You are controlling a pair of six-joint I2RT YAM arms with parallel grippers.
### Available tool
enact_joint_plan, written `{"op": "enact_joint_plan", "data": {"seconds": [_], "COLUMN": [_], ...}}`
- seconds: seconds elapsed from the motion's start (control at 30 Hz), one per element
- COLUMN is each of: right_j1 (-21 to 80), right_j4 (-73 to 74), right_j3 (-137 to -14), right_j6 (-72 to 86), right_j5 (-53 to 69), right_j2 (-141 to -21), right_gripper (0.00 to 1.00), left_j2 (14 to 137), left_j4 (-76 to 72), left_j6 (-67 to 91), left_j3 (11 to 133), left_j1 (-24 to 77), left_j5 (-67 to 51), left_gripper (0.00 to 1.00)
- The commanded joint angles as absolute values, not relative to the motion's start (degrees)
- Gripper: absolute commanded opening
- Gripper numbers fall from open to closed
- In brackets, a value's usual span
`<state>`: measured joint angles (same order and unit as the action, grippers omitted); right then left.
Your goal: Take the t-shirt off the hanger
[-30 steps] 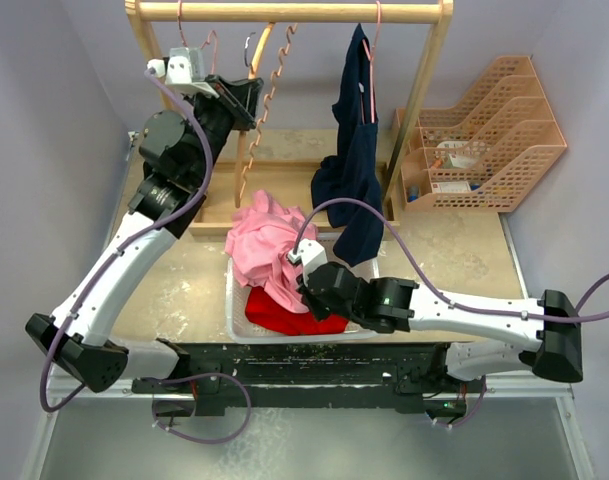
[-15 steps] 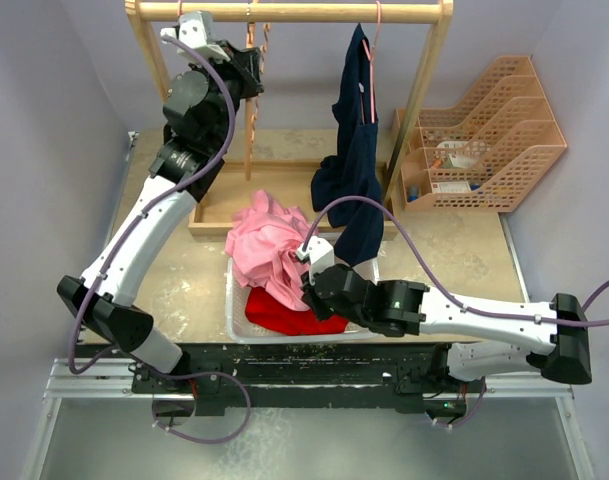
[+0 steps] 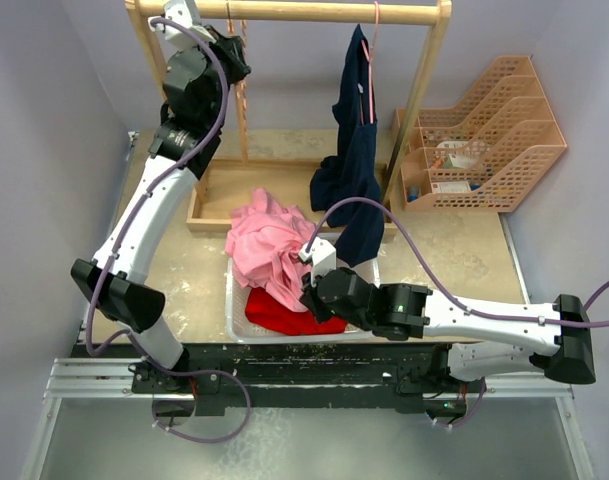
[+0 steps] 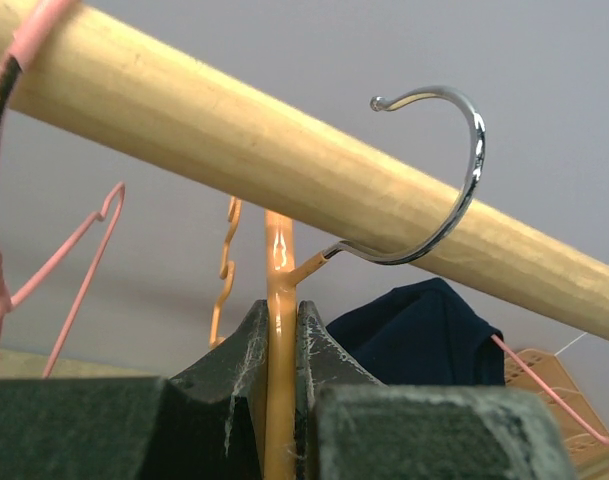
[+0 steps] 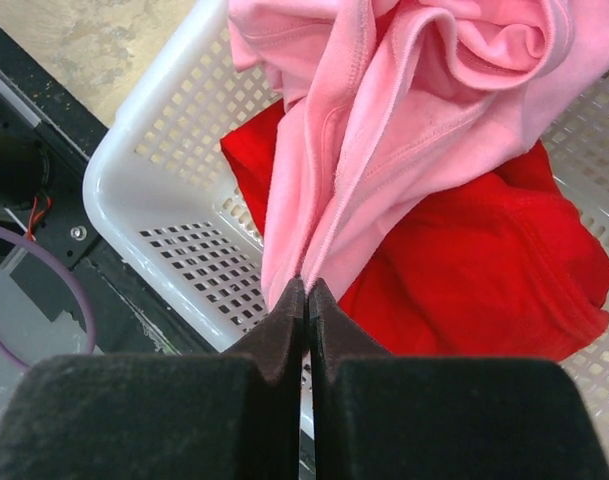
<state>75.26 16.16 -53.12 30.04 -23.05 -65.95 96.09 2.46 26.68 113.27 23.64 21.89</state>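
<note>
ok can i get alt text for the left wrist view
The left gripper is shut on the neck of an orange hanger, whose chrome hook curves across a wooden rail above. A pink hanger hangs at left and a navy garment shows behind at lower right.

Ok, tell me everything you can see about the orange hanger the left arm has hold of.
The orange hanger looks like glossy plastic, with a wavy-edged arm and a chrome hook at its top. No garment is on it. The hook curls around the wooden rail, though whether it rests on the rail is unclear. The left end effector is shut on the orange stem just below the hook, and the body hangs down beneath.
</note>
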Motion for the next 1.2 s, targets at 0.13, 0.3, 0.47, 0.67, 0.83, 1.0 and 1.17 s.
{"op": "enact_joint_plan", "data": {"seconds": [0.13,0.3,0.47,0.67,0.83,1.0,1.17], "right_j1": [76.6,77.3,77.6,77.5,77.5,77.5,77.5], "right_j4": [13.6,14.9,17.1,18.3,18.7,13.0,8.5], "right_j3": [-53.7,-54.8,-59.8,-68.0,-76.2,-84.3,-96.2], "right_j6": [31.3,31.3,28.5,23.8,18.6,7.6,-1.1], "right_j5": [-25.0,-26.5,-29.7,-35.5,-43.2,-46.8,-45.6], "right_j2": [-64.5,-63.9,-63.5,-64.7,-63.8,-62.2,-64.3], "right_gripper": [0.0,0.0,0.0,0.0,0.0,0.0,0.0], "left_j2": [97.7,93.6,86.7,76.2,69.9,66.1,62.0], "left_j4": [1.7,-1.8,-5.2,-9.8,-9.2,-6.0,-4.4], "left_j6": [29.4,29.8,30.4,31.8,33.0,33.7,34.3], "left_j3": [113.9,107.5,100.3,91.2,87.5,86.9,86.0], "left_j1": [22.5,22.5,22.5,22.5,22.6,22.5,22.5], "left_j5": [21.2,19.2,15.3,6.5,-1.2,-8.4,-13.7], "left_gripper": [0.0,0.33,0.99,0.99,0.99,0.99,0.99]}}
